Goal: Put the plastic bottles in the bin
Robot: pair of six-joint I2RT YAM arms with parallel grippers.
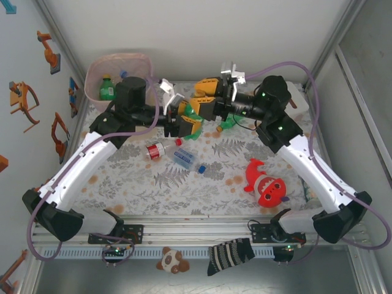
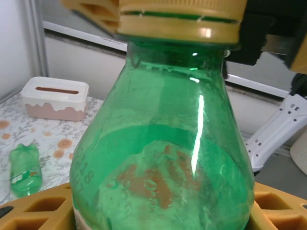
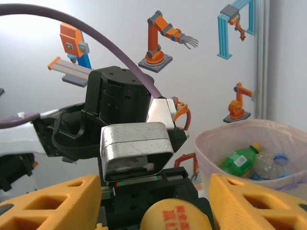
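Note:
A green plastic bottle [image 2: 163, 143] with a yellow cap [image 2: 177, 24] hangs in the air between the two arms. My left gripper [image 2: 163, 211] is shut on the green bottle [image 1: 191, 114], its yellow fingers [image 2: 33, 211] pressed on both sides of the body. Round the yellow cap [image 3: 177, 215] stands my right gripper [image 3: 156, 201], open, with a gap beside the cap. In the top view the left gripper [image 1: 188, 124] and right gripper [image 1: 202, 97] meet mid-table. The bin [image 1: 119, 73] at the back left holds a green bottle [image 1: 108, 89]. Two clear bottles [image 1: 156, 150] [image 1: 184, 159] lie on the table.
Another green bottle [image 1: 223, 127] lies under the right arm. A red shark plush [image 1: 266, 184] lies at the right front. A white box with a brown slot [image 2: 55, 98] stands at the back right. The bin's rim [image 3: 249, 139] is well away from the right fingers.

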